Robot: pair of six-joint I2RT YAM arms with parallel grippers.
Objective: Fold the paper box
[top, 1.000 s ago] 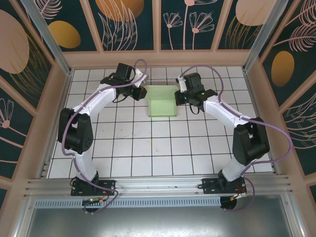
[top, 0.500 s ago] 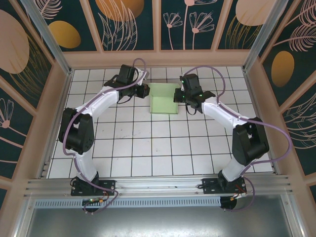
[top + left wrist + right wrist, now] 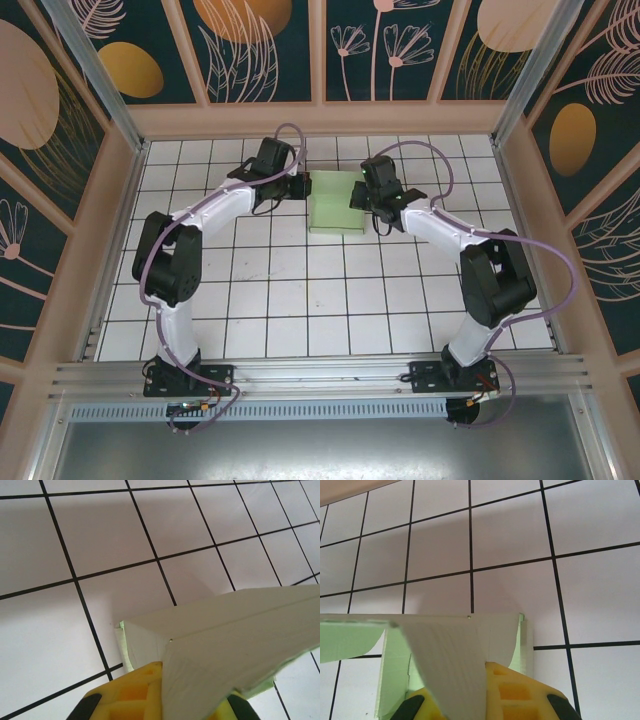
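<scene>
The paper box is a pale mint-green card shape held above the white tiles at the far middle, with its side panels raised. My left gripper is at the box's left side and is shut on a card panel. In the left wrist view the paper box runs between the yellow fingers of the left gripper. My right gripper is at the right side, also shut on a panel. In the right wrist view the paper box passes between the yellow pads of the right gripper.
The tiled floor stretches open toward the arm bases. Wooden-framed patterned walls enclose the left, right and far sides. An aluminium rail crosses the near edge by the arm mounts.
Both arms have swung inward toward the box, keeping their grip on its sides. The box has shifted slightly right and its sides stand closer together.
</scene>
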